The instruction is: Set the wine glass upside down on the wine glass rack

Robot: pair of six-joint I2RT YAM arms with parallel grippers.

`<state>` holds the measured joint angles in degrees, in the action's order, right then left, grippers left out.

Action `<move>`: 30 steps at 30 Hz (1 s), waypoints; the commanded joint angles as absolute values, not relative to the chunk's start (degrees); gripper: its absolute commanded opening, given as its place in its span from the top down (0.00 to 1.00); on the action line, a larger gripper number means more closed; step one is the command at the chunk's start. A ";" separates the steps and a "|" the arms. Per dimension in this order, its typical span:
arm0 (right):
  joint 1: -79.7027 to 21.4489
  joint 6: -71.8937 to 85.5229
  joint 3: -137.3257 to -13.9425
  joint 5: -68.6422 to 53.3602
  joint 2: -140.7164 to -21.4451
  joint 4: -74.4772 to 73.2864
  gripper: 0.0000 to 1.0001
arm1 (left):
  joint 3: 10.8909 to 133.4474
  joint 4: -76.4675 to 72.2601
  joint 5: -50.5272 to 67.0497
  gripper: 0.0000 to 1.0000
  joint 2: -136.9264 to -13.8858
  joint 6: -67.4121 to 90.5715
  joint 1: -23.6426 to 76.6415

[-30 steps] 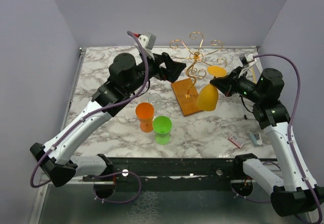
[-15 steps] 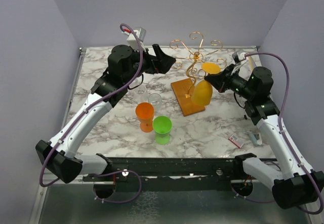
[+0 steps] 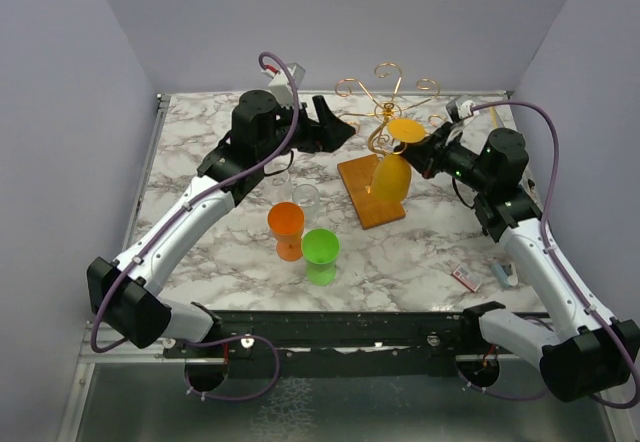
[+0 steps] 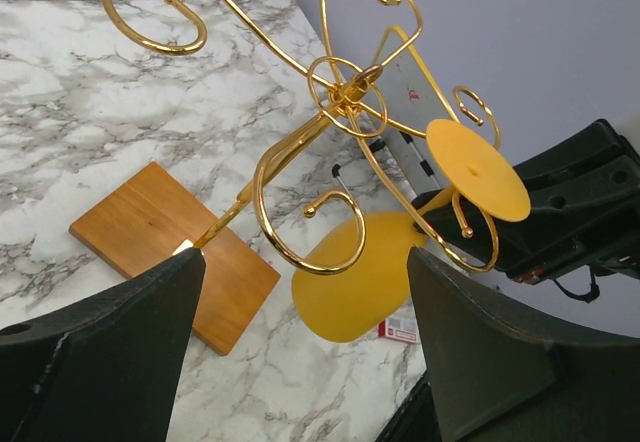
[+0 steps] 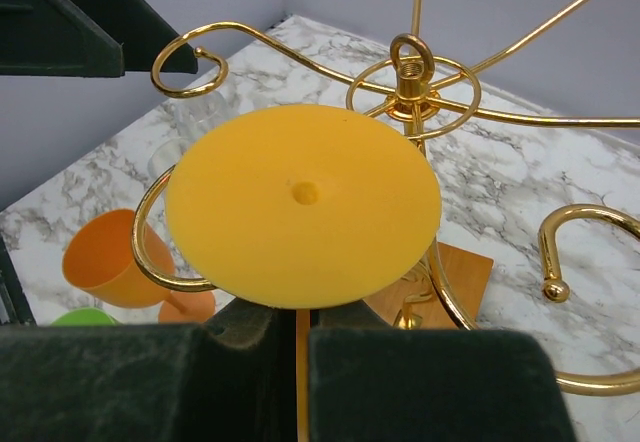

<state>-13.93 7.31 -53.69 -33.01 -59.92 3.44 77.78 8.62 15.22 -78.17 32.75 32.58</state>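
The yellow wine glass (image 3: 393, 176) hangs upside down, foot (image 5: 302, 202) up and bowl (image 4: 358, 277) down. My right gripper (image 5: 298, 362) is shut on its stem just under the foot. The glass is among the curled arms of the gold wine glass rack (image 3: 385, 102), with one curl (image 5: 150, 252) passing under the foot's edge. Whether the foot rests on the wire I cannot tell. The bowl hangs above the rack's wooden base (image 3: 365, 202). My left gripper (image 3: 335, 128) is open and empty, left of the rack and apart from it, its fingers (image 4: 110, 362) framing the rack and glass.
An orange glass (image 3: 286, 224), a green glass (image 3: 321, 250) and a clear glass (image 3: 305, 197) stand left of the wooden base. Small items (image 3: 465, 278) lie near the table's right front. A small red-and-white box (image 4: 400, 329) lies beyond the yellow bowl.
My right gripper has carried the yellow glass left, from beside the rack in among its curled arms. My left arm has swung nearer the rack and its jaws have narrowed slightly.
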 commanded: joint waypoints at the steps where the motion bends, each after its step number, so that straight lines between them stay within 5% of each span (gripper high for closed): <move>1: -14.50 5.07 -52.87 -35.64 -60.59 6.25 0.99 | 77.14 5.76 18.71 0.18 -79.35 34.05 32.31; 19: -15.73 6.08 -53.49 -45.22 -62.72 8.47 0.99 | 76.71 5.69 17.94 0.28 -80.41 34.45 32.31; 30: -17.05 3.57 -50.97 -34.16 -61.17 12.04 0.99 | 78.44 4.09 20.43 0.33 -81.83 37.07 32.31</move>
